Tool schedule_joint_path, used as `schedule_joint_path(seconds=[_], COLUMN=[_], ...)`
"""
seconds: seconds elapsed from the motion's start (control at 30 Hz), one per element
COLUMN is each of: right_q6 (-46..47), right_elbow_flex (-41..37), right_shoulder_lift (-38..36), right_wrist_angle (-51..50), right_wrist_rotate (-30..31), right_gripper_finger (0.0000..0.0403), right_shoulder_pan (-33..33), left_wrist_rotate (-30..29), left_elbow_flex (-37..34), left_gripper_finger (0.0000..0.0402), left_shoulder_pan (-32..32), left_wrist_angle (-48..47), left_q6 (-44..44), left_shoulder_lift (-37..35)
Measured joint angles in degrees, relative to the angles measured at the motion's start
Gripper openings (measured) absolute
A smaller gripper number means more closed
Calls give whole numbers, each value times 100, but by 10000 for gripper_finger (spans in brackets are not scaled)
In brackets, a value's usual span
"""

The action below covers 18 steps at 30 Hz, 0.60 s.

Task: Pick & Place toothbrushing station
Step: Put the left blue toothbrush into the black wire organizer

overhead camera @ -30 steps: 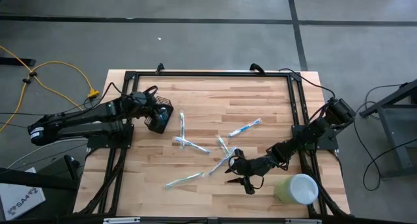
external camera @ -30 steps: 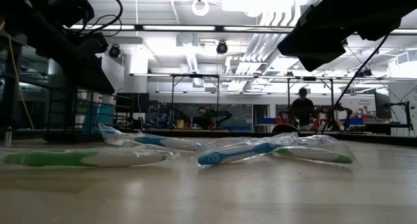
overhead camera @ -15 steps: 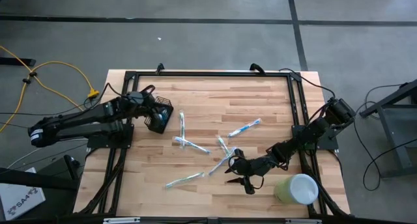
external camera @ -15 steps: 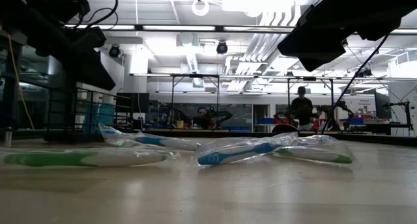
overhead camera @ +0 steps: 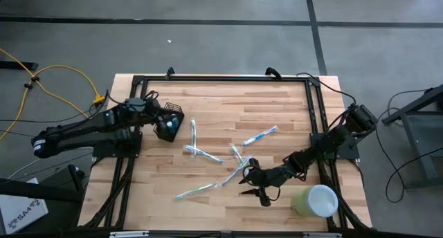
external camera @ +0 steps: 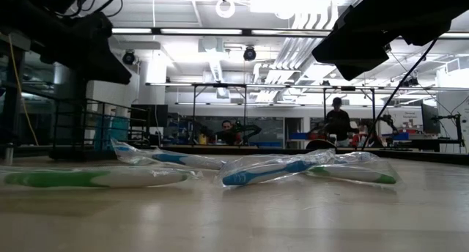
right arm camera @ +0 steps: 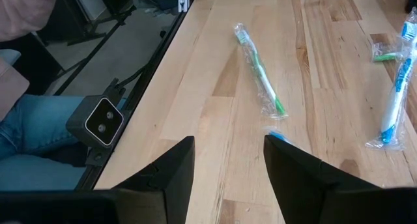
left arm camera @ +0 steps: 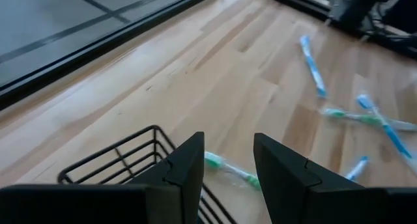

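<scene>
Risk first: your left gripper (left arm camera: 226, 178) sits at the rim of the black mesh holder (overhead camera: 169, 125), jaws apart w/ nothing between; close off-center and you'll tip it. Holder has no wrapped toothbrush inside. The toothbrushes (overhead camera: 208, 157) lie just right of holder. Right gripper (overhead camera: 261, 194) waits well right of holder, jaws apart, by the green cup (overhead camera: 315, 200), contents can't tell.
</scene>
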Motion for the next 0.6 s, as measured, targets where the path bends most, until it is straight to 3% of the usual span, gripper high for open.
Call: schedule_joint_path(seconds=[0.33, 0.6], right_q6=[-1, -1], right_elbow_flex=[0, 0], right_shoulder_lift=[0, 0], right_wrist_angle=[2, 0], right_wrist_rotate=[-2, -2], right_gripper_finger=[175, 175], right_shoulder_pan=[0, 0], left_wrist_rotate=[759, 544], left_elbow_flex=[0, 6], left_gripper_finger=[130, 128], left_shoulder_pan=[-694, -1685], left_wrist_angle=[368, 483], left_q6=[85, -222], left_shoulder_lift=[-59, 180])
